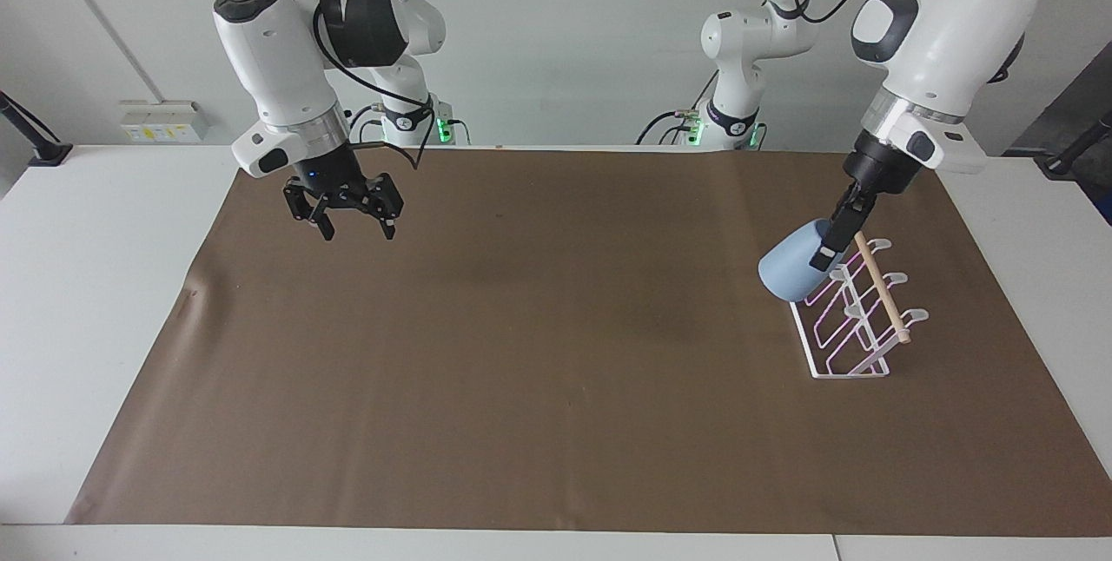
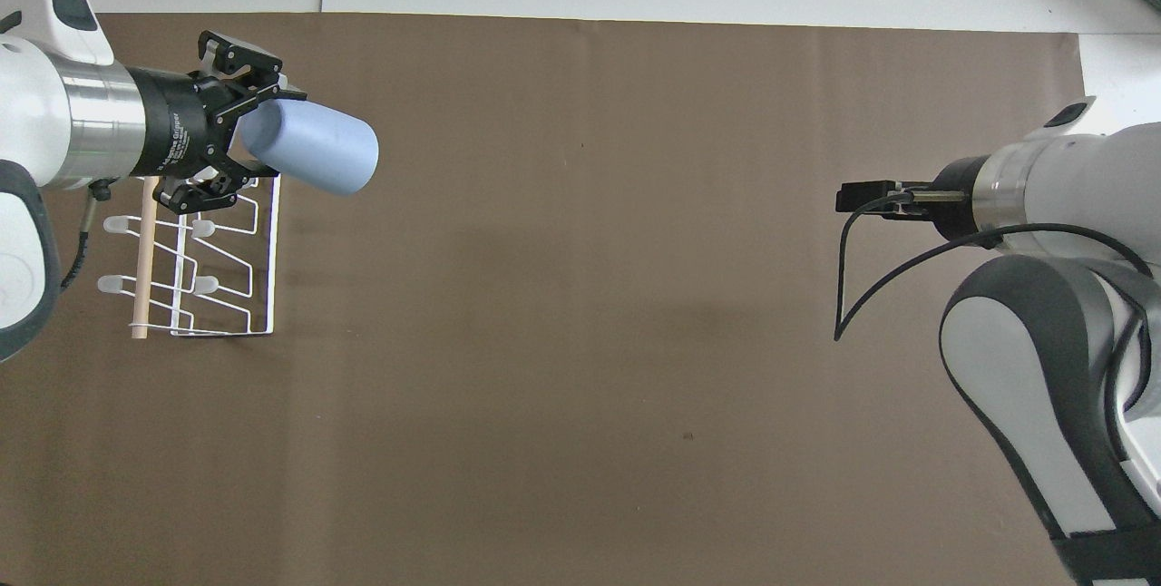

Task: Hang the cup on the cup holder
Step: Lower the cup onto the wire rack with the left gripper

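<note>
My left gripper [image 1: 822, 254] is shut on one end of the light-blue cup [image 1: 786, 274] and holds it tilted in the air. The cup [image 2: 317, 149] hangs over the mat-centre edge of the white wire cup holder [image 1: 856, 322]. Whether it touches the wires I cannot tell. The cup holder [image 2: 218, 273], with a wooden dowel across its top, stands on the mat at the left arm's end of the table. The left gripper [image 2: 261, 134] partly covers it from above. My right gripper [image 1: 352, 227] hangs open and holds nothing, over the mat at the right arm's end.
A brown mat [image 1: 539, 370] covers most of the white table [image 1: 95, 283]. A black cable [image 2: 843, 278] loops from the right arm's wrist. Both arms' bases stand at the table's edge by the wall.
</note>
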You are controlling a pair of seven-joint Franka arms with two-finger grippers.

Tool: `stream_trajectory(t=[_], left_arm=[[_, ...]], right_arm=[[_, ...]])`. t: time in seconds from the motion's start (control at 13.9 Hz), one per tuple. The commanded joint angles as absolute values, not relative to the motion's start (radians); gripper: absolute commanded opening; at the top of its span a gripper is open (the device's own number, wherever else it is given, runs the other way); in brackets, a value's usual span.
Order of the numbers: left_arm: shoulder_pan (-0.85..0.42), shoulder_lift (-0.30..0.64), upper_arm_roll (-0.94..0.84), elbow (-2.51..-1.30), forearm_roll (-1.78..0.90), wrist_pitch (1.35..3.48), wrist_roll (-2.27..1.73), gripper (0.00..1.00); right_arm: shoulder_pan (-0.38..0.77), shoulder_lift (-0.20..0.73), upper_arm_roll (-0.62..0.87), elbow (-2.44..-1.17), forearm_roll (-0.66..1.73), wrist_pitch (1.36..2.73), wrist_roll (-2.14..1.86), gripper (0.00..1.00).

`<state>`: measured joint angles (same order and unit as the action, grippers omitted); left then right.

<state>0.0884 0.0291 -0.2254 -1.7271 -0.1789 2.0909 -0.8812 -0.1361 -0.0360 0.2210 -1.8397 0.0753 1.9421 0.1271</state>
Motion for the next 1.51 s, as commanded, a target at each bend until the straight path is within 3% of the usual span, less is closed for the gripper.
stream_trajectory(t=[0.0,0.43,0.93,1.22,1.43], left_arm=[[0.107,0.032,-0.233,-1.746,-0.101,2.117,-0.812,0.0],[0.176,0.06,-0.232,-1.732,-0.074,2.131,-0.686,0.0],[0.198,0.112,-0.232,-1.706,-0.015,2.128,-0.68,0.0],[0.202,0.133,-0.232,-1.716,-0.015,2.161,-0.669,0.0],[0.212,0.146,-0.233,-1.735,-0.017,2.169,-0.667,0.0]], right_arm=[[-0.152,-0.038,0.225,-1.738,0.025,1.814,0.15,1.0],[-0.166,-0.041,0.143,-1.617,-0.003,1.626,0.134,1.0],[-0.073,-0.058,0.011,-1.605,-0.043,1.58,0.002,1.0],[-0.052,0.015,-0.064,-1.43,-0.018,1.416,0.011,1.0],[-0.041,-0.004,-0.064,-1.477,-0.017,1.454,0.034,1.0]])
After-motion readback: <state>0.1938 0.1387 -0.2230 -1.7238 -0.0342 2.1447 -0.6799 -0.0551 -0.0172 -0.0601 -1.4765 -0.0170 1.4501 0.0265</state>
